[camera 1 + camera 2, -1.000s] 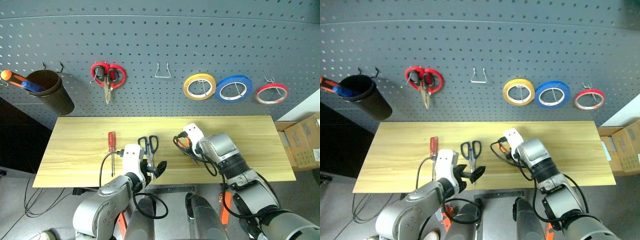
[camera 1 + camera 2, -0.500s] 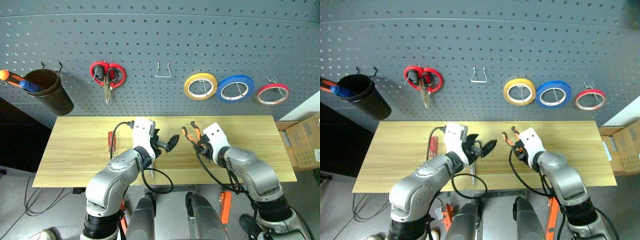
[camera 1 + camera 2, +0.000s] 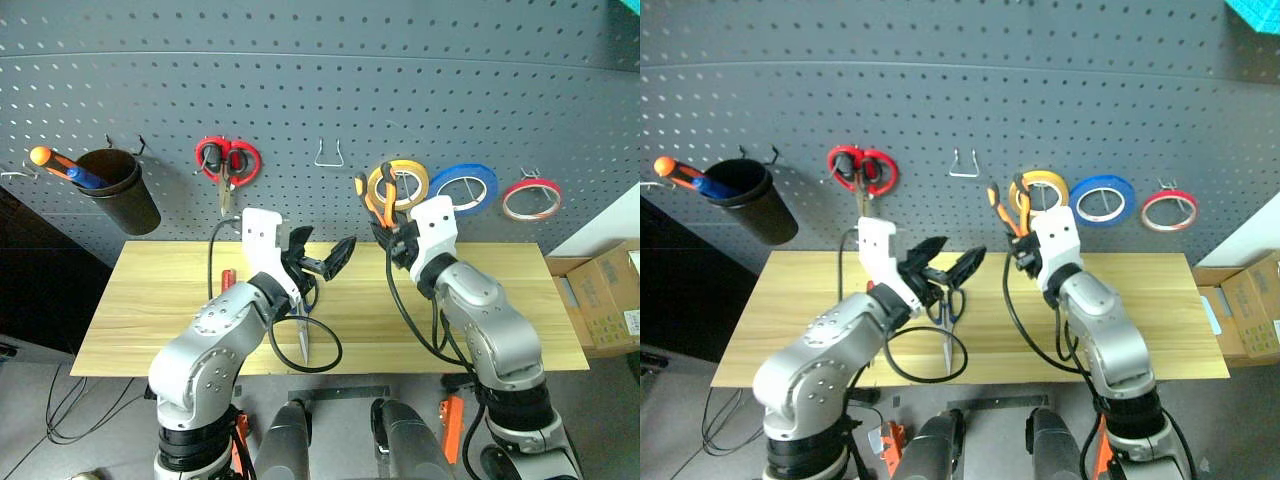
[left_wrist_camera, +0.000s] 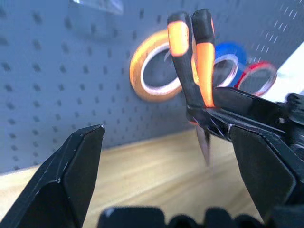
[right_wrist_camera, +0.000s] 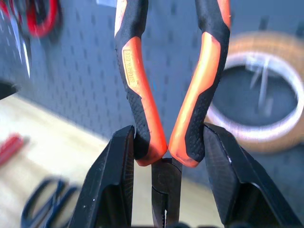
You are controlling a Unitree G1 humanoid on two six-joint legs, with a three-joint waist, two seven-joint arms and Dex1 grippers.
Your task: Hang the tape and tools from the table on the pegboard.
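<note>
Right claw: your right claw [image 5: 166, 156] is clamped on the pliers [image 3: 380, 195], handles up, raised in front of the pegboard [image 3: 320, 80] just beside the yellow tape roll [image 3: 400, 180].
Left claw: your left claw [image 3: 320, 255] hangs above the worktop [image 3: 480, 290] with its fingers [image 4: 71, 180] spread wide apart, nothing between them.
Scissors: the dark-blue-handled scissors [image 3: 950, 305] lie on the worktop below your left claw, blades toward the near edge.
Screwdriver: the red-handled screwdriver [image 3: 226, 278] lies on the worktop to the left, partly hidden behind your left arm.
Red tape: the thin red tape [image 3: 531, 198] hangs on a pegboard hook at the far right, beside the blue roll [image 3: 465, 185].
Pegboard, left side: red-handled scissors [image 3: 227, 165] hang from a hook; a dark cup [image 3: 120, 190] holds an orange-and-blue-handled tool [image 3: 60, 165].
Free hook: a bare wire hook [image 3: 331, 153] stands between the red-handled scissors and the yellow roll.
</note>
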